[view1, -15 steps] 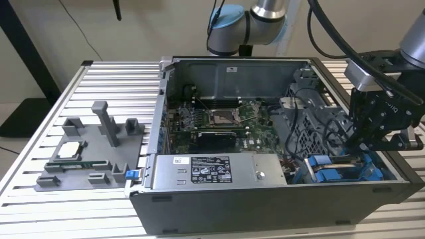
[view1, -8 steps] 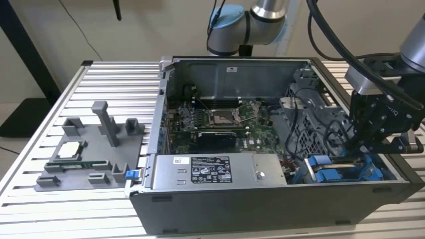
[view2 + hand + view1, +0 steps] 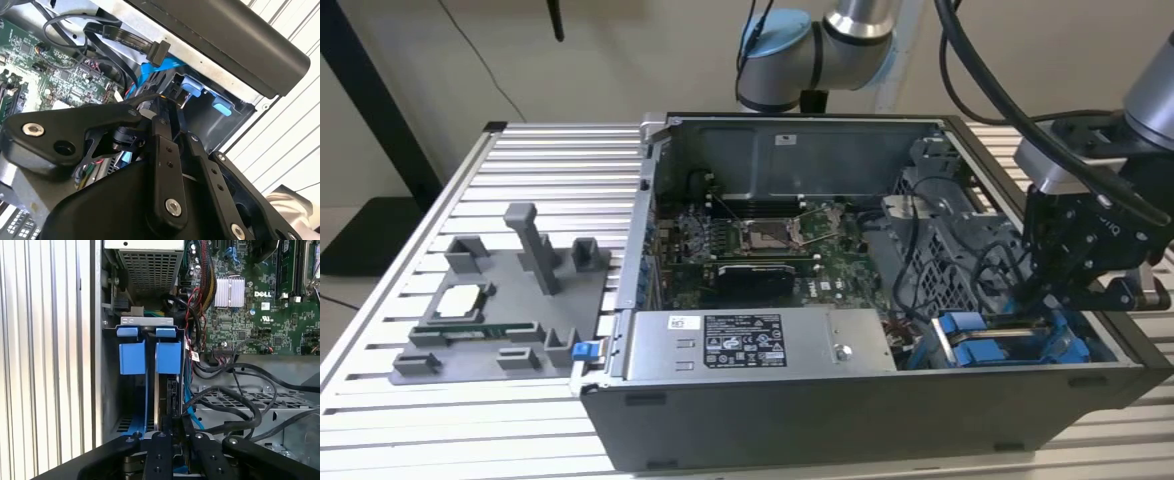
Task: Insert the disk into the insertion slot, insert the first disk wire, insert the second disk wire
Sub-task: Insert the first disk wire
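Note:
The disk (image 3: 172,390) stands on edge in the drive bay (image 3: 146,320) at the case's front corner, on the exterior view's right. Its blue carrier tab (image 3: 168,357) sits beside a second blue carrier (image 3: 132,359). My gripper (image 3: 175,422) reaches down into the bay, its fingers close together on the plug of a black disk wire, at the disk's connector end. In the second wrist view the gripper (image 3: 161,107) tapers to a point at the blue frame (image 3: 150,72). A flat black wire with a free connector (image 3: 159,51) hangs above it. In the exterior view the gripper (image 3: 1058,300) hangs over the blue carriers (image 3: 981,345).
Loose black cables (image 3: 235,405) crowd the metal cage beside the bay. The motherboard (image 3: 761,240) lies in the open case, with the grey labelled power-supply box (image 3: 747,345) at the front. On the ribbed table (image 3: 547,160) a grey fixture (image 3: 494,300) holds parts.

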Robot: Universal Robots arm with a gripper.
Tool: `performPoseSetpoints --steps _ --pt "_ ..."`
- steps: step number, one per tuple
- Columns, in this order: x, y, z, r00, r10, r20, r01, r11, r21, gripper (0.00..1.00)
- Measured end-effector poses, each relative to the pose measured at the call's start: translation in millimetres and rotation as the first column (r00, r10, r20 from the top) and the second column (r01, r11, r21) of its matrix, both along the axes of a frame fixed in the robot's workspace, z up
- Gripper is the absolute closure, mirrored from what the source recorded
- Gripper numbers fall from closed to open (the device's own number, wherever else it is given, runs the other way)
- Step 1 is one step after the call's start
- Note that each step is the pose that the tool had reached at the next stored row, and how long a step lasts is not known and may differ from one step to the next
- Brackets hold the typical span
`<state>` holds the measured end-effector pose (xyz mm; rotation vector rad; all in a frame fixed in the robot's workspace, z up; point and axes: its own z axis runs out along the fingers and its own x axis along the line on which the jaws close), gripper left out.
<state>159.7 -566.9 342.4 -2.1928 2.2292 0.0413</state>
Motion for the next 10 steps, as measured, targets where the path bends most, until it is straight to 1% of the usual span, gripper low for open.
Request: performPoseSetpoints --steps 10 --pt "0.3 0.0 -1.2 1.0000 -0.005 0.0000 0.005 1.0000 0.0000 1.00"
